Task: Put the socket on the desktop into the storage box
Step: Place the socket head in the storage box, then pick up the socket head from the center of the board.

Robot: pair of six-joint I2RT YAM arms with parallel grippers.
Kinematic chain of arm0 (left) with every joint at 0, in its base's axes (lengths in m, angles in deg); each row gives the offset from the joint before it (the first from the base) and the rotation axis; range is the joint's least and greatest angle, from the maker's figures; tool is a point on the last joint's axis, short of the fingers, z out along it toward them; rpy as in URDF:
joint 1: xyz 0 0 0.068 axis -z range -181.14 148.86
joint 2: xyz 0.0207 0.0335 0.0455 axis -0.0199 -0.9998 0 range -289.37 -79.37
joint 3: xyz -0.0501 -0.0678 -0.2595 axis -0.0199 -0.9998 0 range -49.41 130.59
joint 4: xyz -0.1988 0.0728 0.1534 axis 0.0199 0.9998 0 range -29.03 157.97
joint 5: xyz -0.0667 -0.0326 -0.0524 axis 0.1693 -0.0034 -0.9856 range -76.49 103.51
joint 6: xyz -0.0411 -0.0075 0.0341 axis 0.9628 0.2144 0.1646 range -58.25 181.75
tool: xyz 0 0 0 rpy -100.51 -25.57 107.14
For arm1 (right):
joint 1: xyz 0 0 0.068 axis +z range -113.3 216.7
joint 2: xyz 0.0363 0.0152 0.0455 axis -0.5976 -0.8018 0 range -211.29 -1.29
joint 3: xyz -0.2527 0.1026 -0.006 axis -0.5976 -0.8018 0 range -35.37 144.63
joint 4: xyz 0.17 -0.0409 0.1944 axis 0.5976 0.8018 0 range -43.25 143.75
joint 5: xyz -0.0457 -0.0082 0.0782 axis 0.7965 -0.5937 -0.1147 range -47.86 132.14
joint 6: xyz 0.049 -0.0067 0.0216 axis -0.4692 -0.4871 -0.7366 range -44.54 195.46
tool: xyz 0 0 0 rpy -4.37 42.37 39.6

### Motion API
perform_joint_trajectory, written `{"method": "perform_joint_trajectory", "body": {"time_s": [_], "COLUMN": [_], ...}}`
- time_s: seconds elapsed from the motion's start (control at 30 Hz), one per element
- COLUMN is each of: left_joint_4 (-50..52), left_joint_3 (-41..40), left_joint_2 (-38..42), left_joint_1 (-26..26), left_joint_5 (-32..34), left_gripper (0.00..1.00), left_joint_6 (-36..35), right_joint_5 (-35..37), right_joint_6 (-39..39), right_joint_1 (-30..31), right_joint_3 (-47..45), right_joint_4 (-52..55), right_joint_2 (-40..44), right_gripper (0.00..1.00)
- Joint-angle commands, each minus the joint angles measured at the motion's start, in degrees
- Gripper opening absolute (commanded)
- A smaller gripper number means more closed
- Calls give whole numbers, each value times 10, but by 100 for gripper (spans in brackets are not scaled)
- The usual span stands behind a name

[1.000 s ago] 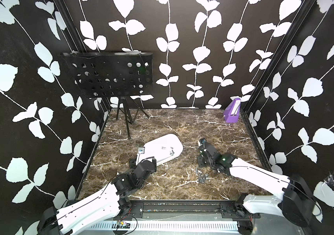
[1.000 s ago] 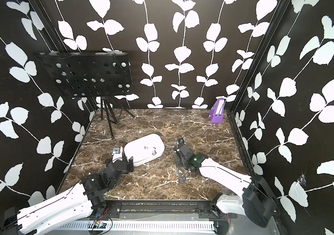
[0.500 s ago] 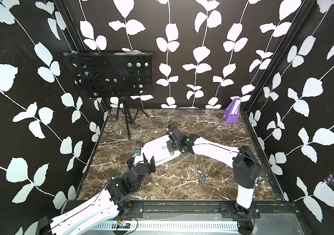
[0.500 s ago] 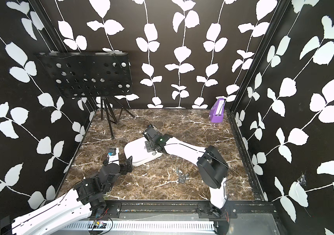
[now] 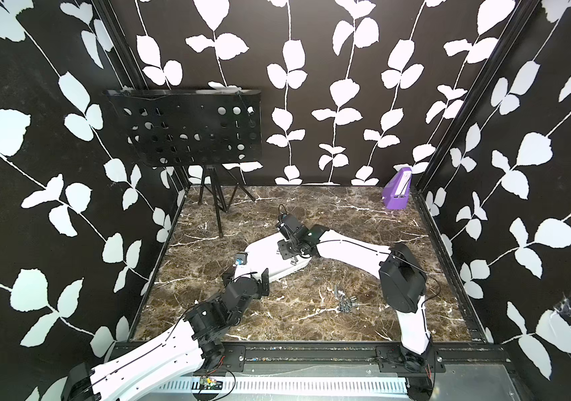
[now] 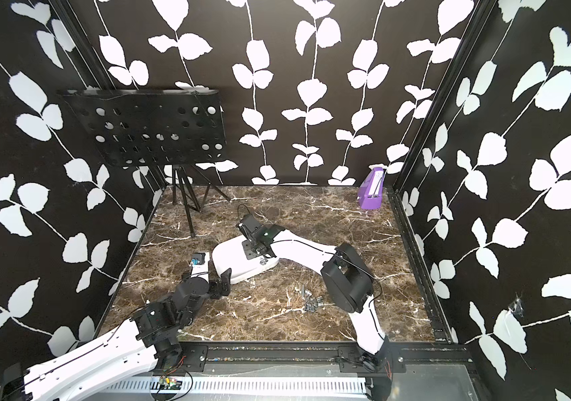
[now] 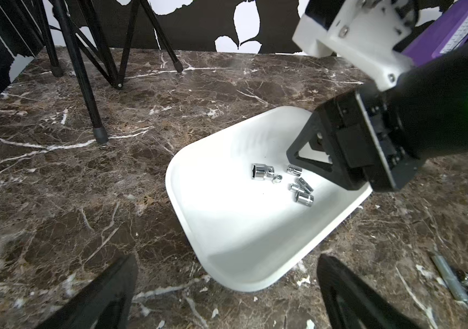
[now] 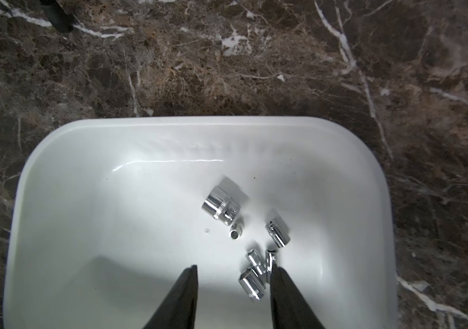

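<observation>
The white storage box [image 5: 263, 258] [image 6: 232, 258] lies mid-desktop. Several chrome sockets [image 8: 221, 206] lie inside it, seen too in the left wrist view [image 7: 262, 171]. My right gripper [image 5: 289, 255] [image 8: 234, 269] hangs over the box's right end, open. Nothing is between its fingers. More sockets [image 5: 345, 302] [image 6: 308, 300] sit in a pile on the desktop near the right arm. My left gripper [image 5: 246, 277] [image 7: 227, 259] stands open and holds nothing at the box's near corner.
A black perforated music stand [image 5: 187, 132] on tripod legs [image 5: 218, 208] stands at the back left. A small purple upright box [image 5: 397, 191] sits in the back right corner. Patterned walls enclose the marble desktop [image 5: 329, 323] on three sides.
My right arm swung from the socket pile to above the storage box, and its jaws opened from shut. The left gripper stayed about where it was by the box.
</observation>
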Motion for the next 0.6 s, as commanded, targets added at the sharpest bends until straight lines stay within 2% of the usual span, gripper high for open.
{"method": "perform_joint_trajectory", "body": {"time_s": [0.0,0.13,0.33,0.43,0.57], "left_joint_4": [-39,-88,-97,-105,-110], "left_joint_3": [-3,-10,13,22,37], "left_joint_2": [6,-11,-72,-110,-157], "left_joint_1": [2,2,2,2,2], "left_joint_5": [-49,-126,-180,-200,-222], "left_gripper": [99,98,96,95,95], "left_joint_6": [-27,-46,-46,-49,-54], "right_joint_5": [17,51,154,158,121], "right_joint_6": [37,52,31,25,27], "right_joint_1": [10,12,13,12,12], "right_joint_3": [-64,-257,-481,-548,-570], "right_joint_4": [11,-40,-20,-30,-44], "right_joint_2": [119,304,546,588,555], "right_gripper": [47,46,50,52,50]}}
